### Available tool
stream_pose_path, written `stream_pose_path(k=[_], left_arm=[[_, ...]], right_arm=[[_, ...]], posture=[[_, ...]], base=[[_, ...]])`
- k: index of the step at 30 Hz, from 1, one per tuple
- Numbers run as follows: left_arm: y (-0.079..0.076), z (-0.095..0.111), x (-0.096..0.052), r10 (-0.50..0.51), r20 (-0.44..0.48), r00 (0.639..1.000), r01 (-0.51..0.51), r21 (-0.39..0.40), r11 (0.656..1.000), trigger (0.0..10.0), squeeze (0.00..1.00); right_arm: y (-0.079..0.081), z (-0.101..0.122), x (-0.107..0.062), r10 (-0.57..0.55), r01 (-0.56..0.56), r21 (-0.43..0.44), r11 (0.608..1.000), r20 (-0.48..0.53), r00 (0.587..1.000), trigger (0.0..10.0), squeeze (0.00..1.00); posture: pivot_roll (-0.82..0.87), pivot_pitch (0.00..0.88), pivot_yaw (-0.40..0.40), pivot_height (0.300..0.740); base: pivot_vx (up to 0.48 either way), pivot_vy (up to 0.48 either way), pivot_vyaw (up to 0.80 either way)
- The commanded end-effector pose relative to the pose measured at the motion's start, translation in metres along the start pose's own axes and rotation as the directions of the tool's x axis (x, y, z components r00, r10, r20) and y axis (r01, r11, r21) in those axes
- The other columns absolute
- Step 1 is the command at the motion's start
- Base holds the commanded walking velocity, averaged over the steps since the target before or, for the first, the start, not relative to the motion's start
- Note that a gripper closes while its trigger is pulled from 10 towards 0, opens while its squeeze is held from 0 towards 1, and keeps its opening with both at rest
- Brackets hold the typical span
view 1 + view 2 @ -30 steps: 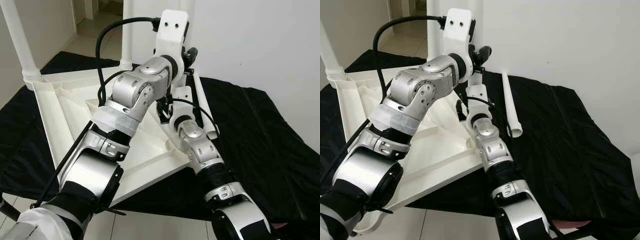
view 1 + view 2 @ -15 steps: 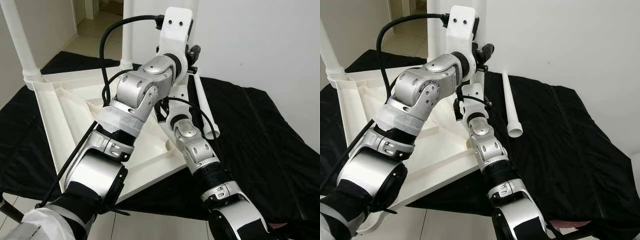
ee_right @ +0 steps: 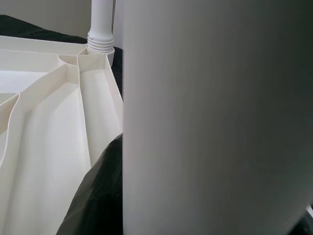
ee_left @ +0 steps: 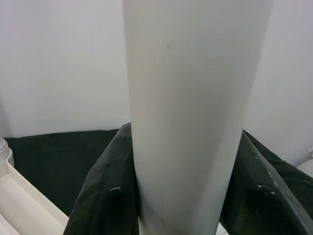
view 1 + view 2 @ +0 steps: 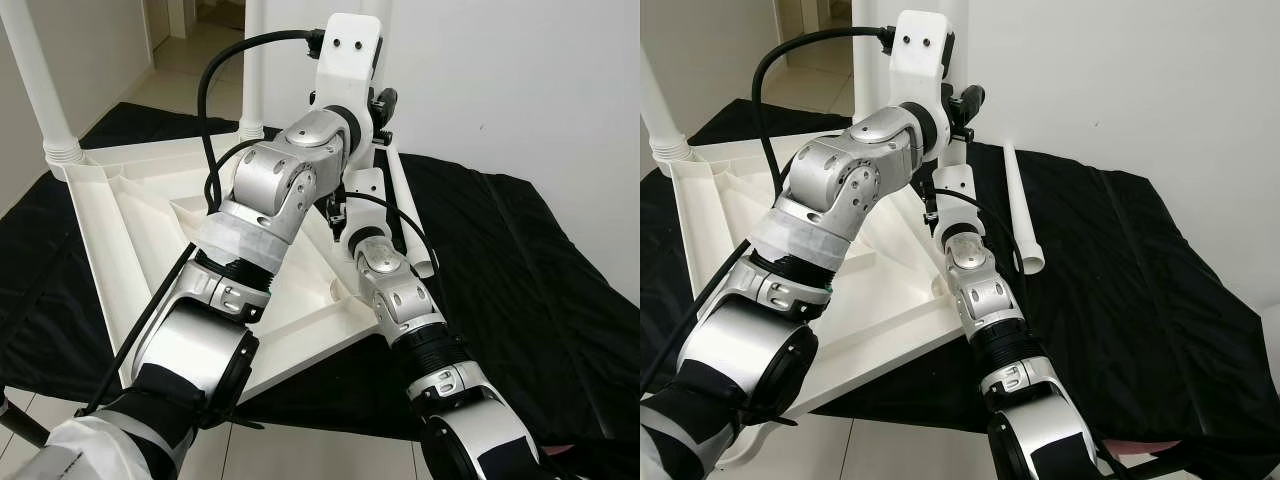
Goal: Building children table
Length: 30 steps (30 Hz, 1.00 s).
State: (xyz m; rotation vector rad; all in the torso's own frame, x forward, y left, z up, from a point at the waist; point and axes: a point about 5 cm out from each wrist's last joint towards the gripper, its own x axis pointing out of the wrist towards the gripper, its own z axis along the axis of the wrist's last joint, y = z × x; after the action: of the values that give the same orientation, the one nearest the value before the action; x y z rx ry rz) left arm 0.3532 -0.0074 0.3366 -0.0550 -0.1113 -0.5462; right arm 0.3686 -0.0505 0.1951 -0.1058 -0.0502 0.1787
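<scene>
The upturned white tabletop [image 5: 130, 240] lies on a black cloth [image 5: 520, 290], and at its near right corner a white leg [image 4: 195, 112] stands upright, its long axis vertical, clasped high by the left gripper [image 4: 188, 196] and lower by the right gripper [image 3: 205, 215], while a spare leg [image 5: 1021, 215] lies right.

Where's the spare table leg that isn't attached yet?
The loose leg lies on the black cloth, just right of the upturned tabletop and the robot's right arm.
</scene>
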Motion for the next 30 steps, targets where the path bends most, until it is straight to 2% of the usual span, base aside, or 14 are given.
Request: stream_pose_path(k=[1,2,3,4,5,6,10,16,17,18,19,23,26,30], left_arm=[[-0.025,0.006,0.001,-0.142,0.014,0.99,0.141,0.037,0.989,10.0,0.0],[-0.025,0.007,0.001,-0.149,0.022,0.989,0.147,0.071,0.987,10.0,0.0],[-0.025,0.007,0.001,-0.149,0.022,0.989,0.147,0.071,0.987,10.0,0.0],[-0.027,0.007,0.001,-0.164,0.035,0.986,0.161,0.068,0.985,10.0,0.0],[-0.027,0.007,0.001,-0.164,0.035,0.986,0.161,0.068,0.985,10.0,0.0],[-0.028,0.007,0.0,-0.178,0.045,0.983,0.177,0.037,0.984,10.0,1.0],[-0.031,0.009,-0.002,-0.205,0.058,0.977,0.205,0.003,0.979,10.0,1.0],[-0.03,0.01,-0.002,-0.204,0.068,0.977,0.204,0.015,0.979,10.0,1.0],[-0.028,0.012,-0.002,-0.2,0.077,0.977,0.199,0.021,0.98,10.0,0.94],[-0.027,0.013,-0.003,-0.197,0.083,0.977,0.195,0.024,0.98,10.0,0.94],[-0.025,0.014,-0.004,-0.19,0.098,0.977,0.189,0.028,0.982,10.0,0.0],[-0.02,0.017,-0.008,-0.183,0.151,0.971,0.18,0.035,0.983,10.0,0.0],[-0.018,0.016,-0.017,-0.201,0.199,0.959,0.202,0.014,0.979,10.0,0.0],[-0.019,0.014,-0.022,-0.215,0.21,0.954,0.223,-0.011,0.975,10.0,0.0]], right_arm=[[0.005,-0.003,0.001,0.034,-0.035,-0.012,0.999,-0.028,0.999,2.2,0.0],[0.006,-0.003,0.001,0.049,-0.049,-0.008,0.999,-0.028,0.998,8.6,0.0],[0.006,-0.003,0.001,0.049,-0.049,-0.008,0.999,-0.028,0.998,8.6,0.0],[0.006,-0.003,0.001,0.052,-0.052,-0.006,0.999,-0.029,0.998,10.0,0.0],[0.006,-0.003,0.001,0.052,-0.052,-0.006,0.999,-0.029,0.998,10.0,0.0],[0.006,-0.003,0.001,0.053,-0.053,-0.001,0.999,-0.032,0.998,10.0,0.0],[0.007,-0.005,0.0,0.053,-0.052,0.019,0.998,-0.044,0.998,10.0,0.0],[0.008,-0.006,0.0,0.055,-0.054,0.029,0.998,-0.047,0.997,10.0,0.0],[0.008,-0.007,-0.001,0.055,-0.054,0.035,0.998,-0.049,0.997,10.0,0.0],[0.008,-0.007,-0.001,0.055,-0.053,0.04,0.998,-0.05,0.997,10.0,0.0],[0.007,-0.008,-0.002,0.051,-0.049,0.052,0.997,-0.047,0.998,10.0,0.0],[0.002,-0.009,-0.002,0.028,-0.024,0.084,0.996,-0.043,0.999,10.0,0.0],[-0.007,-0.009,-0.001,-0.009,0.013,0.101,0.995,-0.043,0.999,10.0,0.0],[-0.014,-0.009,-0.001,-0.034,0.038,0.11,0.993,-0.036,0.999,10.0,0.0]], posture=[[0.04,0.0,-0.125,0.74],[0.04,0.0,-0.125,0.74],[0.04,0.0,-0.125,0.74],[0.04,0.0,-0.125,0.74],[0.04,0.0,-0.125,0.74],[0.04,0.0,-0.124,0.74],[0.04,0.0,-0.124,0.74],[0.04,0.0,-0.123,0.74],[0.05,0.0,-0.123,0.74],[0.05,0.0,-0.123,0.74],[0.05,0.0,-0.122,0.74],[0.04,0.0,-0.12,0.74],[0.04,0.0,-0.118,0.74],[0.04,0.0,-0.117,0.74]], base=[[0.0,0.0,0.0],[0.0,0.0,0.0],[0.0,0.0,0.0],[0.0,0.0,0.0],[0.0,0.0,0.0],[0.0,0.0,0.0],[0.0,0.0,0.0],[0.0,0.0,0.0],[0.0,0.0,0.0],[0.0,0.0,0.0],[0.0,0.0,0.0],[0.0,0.0,0.0],[0.0,0.0,0.0],[0.0,0.0,0.0]])
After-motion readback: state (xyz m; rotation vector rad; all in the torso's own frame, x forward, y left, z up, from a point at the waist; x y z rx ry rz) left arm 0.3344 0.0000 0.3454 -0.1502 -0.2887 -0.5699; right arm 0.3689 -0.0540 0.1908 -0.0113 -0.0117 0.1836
